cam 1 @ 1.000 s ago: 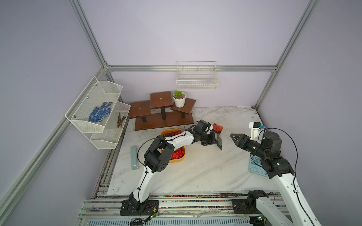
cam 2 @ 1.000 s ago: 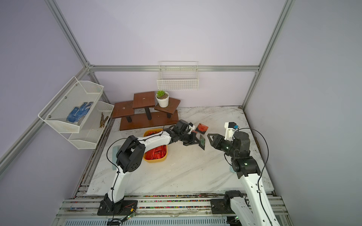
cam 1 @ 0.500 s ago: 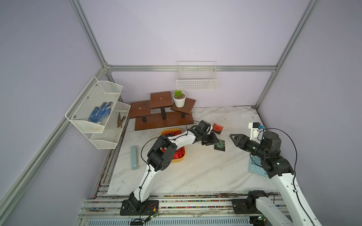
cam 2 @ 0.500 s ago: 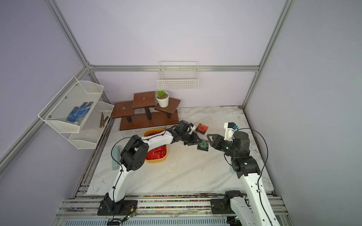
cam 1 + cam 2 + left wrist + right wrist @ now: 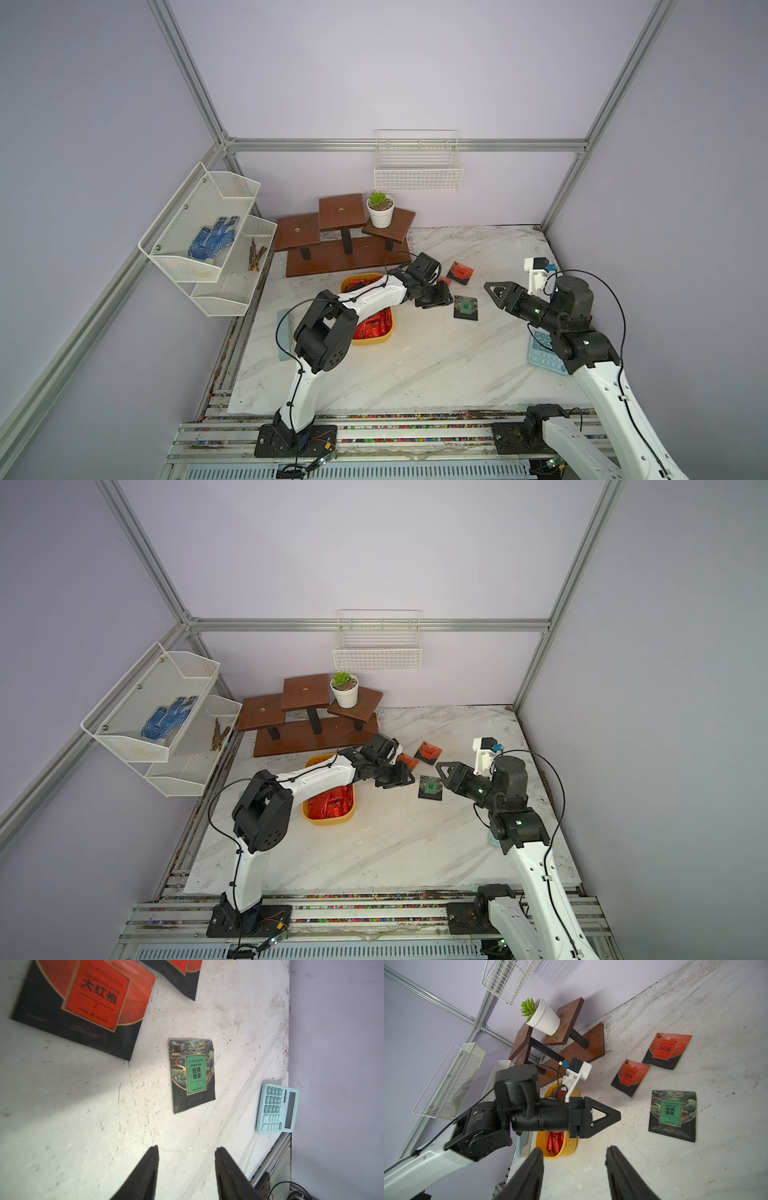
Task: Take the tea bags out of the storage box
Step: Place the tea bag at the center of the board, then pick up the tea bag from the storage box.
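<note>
Lying flat on the surface (image 5: 415, 365), the green-label tea bag (image 5: 465, 306) sat between the left hand (image 5: 187, 1148) and right hand (image 5: 574, 1149), both spread and empty; red sachets (image 5: 374, 326) lay inside the storage box (image 5: 371, 342).

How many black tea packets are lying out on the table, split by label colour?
Red-label packets: 2
Green-label packet: 1
Total: 3
</note>
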`<act>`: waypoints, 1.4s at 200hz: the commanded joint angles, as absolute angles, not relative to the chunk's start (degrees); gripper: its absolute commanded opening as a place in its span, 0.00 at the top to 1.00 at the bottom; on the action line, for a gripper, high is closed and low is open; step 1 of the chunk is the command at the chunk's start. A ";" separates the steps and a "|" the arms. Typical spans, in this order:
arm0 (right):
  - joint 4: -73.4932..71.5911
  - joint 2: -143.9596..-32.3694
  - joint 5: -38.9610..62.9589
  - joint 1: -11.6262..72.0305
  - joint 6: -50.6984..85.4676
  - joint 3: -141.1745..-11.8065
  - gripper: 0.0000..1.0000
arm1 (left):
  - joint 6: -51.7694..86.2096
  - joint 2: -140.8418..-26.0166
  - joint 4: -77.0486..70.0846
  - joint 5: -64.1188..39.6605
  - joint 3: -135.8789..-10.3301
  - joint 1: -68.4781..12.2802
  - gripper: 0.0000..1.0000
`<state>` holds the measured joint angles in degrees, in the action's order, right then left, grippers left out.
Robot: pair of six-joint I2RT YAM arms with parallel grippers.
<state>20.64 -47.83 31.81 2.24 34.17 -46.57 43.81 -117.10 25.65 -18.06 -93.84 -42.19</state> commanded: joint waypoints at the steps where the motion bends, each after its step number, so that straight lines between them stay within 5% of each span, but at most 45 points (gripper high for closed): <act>1: 16.73 -48.62 33.94 2.08 35.38 -45.44 0.47 | 40.75 -108.12 27.15 -13.29 -91.14 -42.27 0.53; 56: 12.53 -52.73 33.46 6.68 37.35 -45.26 0.50 | 40.98 -90.54 28.76 -7.14 -76.72 -39.08 0.53; 160: 3.39 -71.67 21.94 31.04 39.90 -52.04 0.52 | 43.13 -53.95 37.97 -1.76 -49.85 -20.20 0.45; 280: 7.04 -103.32 16.58 44.99 36.59 -73.86 0.56 | 43.22 -46.25 35.86 -17.21 -33.54 -5.64 0.43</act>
